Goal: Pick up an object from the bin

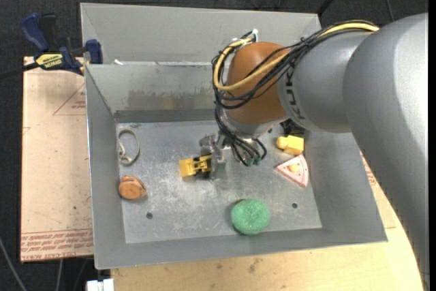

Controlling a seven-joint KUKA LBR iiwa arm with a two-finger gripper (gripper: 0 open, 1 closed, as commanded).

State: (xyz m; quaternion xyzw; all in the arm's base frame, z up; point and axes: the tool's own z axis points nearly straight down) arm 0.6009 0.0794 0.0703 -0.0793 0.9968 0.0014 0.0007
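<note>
My gripper (215,161) reaches down near the middle of the bin floor, its fingertips right beside a small yellow and black toy vehicle (194,165). The toy lies on the floor just left of the fingertips and seems to touch them. Whether the toy is between them cannot be made out. A pink and white wedge shaped like a pizza slice (294,170) lies to the right of the gripper. A yellow block (291,143) sits further back on the right.
A green round sponge-like ball (250,216) lies near the front. At the left are a brown round disc (131,189) and a grey metal ring clip (127,146). The arm with its orange cover and cables hangs over the bin's back right.
</note>
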